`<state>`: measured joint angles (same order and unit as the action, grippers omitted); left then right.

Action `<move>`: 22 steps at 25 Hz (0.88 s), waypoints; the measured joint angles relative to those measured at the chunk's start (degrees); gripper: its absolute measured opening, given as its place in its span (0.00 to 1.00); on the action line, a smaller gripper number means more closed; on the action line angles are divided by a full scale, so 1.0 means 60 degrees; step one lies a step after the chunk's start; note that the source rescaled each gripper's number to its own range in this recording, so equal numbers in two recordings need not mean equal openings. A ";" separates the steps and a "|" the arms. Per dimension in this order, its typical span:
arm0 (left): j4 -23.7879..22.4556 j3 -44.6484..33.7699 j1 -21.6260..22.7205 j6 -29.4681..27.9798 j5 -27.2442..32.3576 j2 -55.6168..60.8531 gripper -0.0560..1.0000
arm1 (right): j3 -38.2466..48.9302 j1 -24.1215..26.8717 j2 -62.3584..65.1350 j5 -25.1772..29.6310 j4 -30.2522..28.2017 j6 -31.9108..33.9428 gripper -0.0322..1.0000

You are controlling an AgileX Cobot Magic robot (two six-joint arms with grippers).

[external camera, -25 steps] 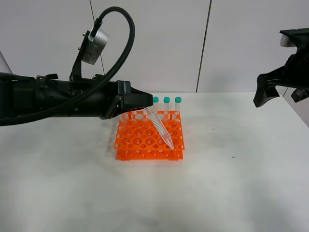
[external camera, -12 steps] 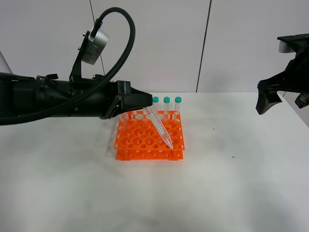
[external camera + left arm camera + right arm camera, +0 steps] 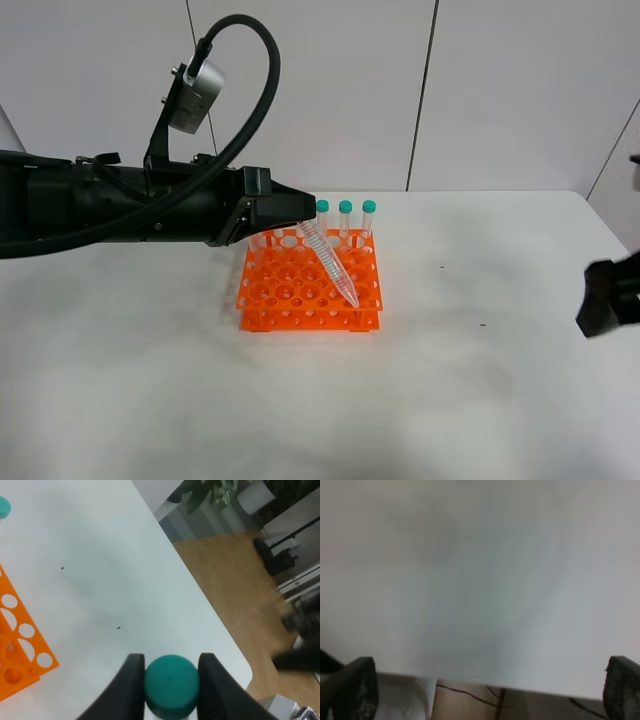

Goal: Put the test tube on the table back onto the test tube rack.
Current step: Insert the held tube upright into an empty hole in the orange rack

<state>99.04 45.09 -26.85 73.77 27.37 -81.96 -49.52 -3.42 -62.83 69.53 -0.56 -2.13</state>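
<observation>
My left gripper [image 3: 300, 217] is shut on the teal-green cap of a clear test tube [image 3: 330, 264]. It holds the tube tilted, with the pointed tip low over the front right holes of the orange test tube rack [image 3: 275, 292]. In the left wrist view the cap [image 3: 171, 682] sits clamped between two black fingers [image 3: 131, 682], and a corner of the rack [image 3: 17, 647] shows. Three capped tubes [image 3: 345, 215] stand in the rack's back row. My right gripper [image 3: 606, 298] is at the right edge above the white table [image 3: 150, 385]. In its wrist view the right gripper [image 3: 487, 689] is open and empty.
The table's right rim [image 3: 210, 605] borders a wooden floor [image 3: 235, 575] with potted plants and stands. A grey panelled wall [image 3: 480, 90] rises behind the table. The right wrist view is blurred and shows the table surface [image 3: 480, 570] near its edge.
My right arm has moved mostly sideways and is still well above the table at the right edge. My left arm and the tube have not moved.
</observation>
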 joint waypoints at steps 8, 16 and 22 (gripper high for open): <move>0.0000 0.0000 0.0000 0.0000 0.0000 0.0000 0.06 | 0.3114 0.0000 0.5666 -0.1854 0.0026 0.0033 1.00; 0.0000 0.0000 0.0000 0.0000 0.0000 0.0000 0.06 | 0.3467 0.0000 0.9482 -0.1843 0.0026 0.0044 1.00; 0.0000 0.0000 0.0000 0.0000 0.0000 0.0000 0.06 | 0.3467 0.0000 1.0503 -0.1843 0.0026 0.0059 1.00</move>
<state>99.04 45.09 -26.85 73.77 27.37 -81.96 -28.72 -3.42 0.19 58.48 -0.41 -1.77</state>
